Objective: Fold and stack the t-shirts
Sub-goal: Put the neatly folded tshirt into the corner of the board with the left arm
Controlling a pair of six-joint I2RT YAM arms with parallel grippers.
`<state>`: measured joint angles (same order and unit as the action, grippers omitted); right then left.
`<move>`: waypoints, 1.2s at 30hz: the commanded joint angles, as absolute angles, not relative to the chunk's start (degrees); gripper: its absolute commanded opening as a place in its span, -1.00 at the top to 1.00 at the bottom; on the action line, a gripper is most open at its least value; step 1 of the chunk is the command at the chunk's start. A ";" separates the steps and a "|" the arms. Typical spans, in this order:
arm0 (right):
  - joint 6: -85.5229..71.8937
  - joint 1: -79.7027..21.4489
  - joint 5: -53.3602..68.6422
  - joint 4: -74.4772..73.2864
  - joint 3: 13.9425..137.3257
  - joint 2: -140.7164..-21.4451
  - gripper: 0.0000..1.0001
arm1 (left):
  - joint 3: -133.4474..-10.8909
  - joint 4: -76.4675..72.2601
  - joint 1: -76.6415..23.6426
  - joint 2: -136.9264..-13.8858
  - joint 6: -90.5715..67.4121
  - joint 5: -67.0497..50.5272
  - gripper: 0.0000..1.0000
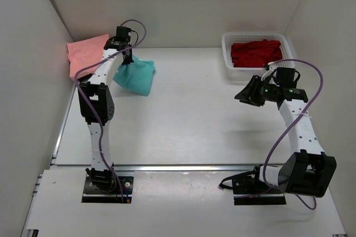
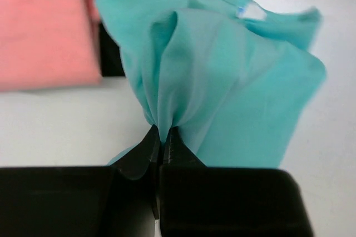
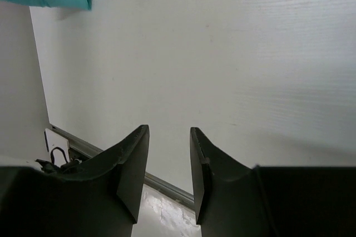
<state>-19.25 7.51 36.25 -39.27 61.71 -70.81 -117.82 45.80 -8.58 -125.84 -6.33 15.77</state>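
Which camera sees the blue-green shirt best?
The left wrist camera: the teal shirt fills it, pinched in the left hand. The top camera shows it small; the right wrist camera catches only a corner.

Light was bright, even and diffuse, casting only faint, soft shadows on the table (image 1: 194, 120). Just ahead of the left gripper (image 2: 162, 139), the teal t-shirt (image 2: 222, 81) was softly blurred. The right gripper (image 3: 169, 159) looked dark and underexposed against the pale surface beyond it.

Left arm (image 1: 99, 115) extended far forward, left end effector (image 2: 163, 137) pinched closed; right arm (image 1: 298, 127) elbow-bent, right end effector (image 3: 169, 131) parted, hovering.
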 commanded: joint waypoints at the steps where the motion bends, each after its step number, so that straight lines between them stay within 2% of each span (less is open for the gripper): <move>1: -18.11 8.52 36.21 -41.74 60.30 -68.91 0.35 | -125.05 44.39 -8.44 -127.08 -3.43 18.37 1.00; 13: -19.60 5.81 35.95 -45.00 64.42 -76.28 0.45 | -141.32 36.57 -1.50 -130.61 -5.09 17.59 1.00; 21: -20.83 4.40 34.63 -45.26 68.90 -81.56 0.42 | -137.91 33.58 5.44 -127.00 -6.94 14.07 1.00; 27: -21.35 1.50 34.72 -45.96 74.26 -86.22 0.45 | -138.78 32.96 9.05 -130.43 -8.70 14.59 1.00; 36: -22.67 0.88 33.49 -46.85 76.02 -88.41 0.45 | -138.78 29.80 13.53 -131.92 -10.81 12.40 1.00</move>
<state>-21.50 1.37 33.93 -46.68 73.32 -88.07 -137.97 33.91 11.81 -132.88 -9.41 13.69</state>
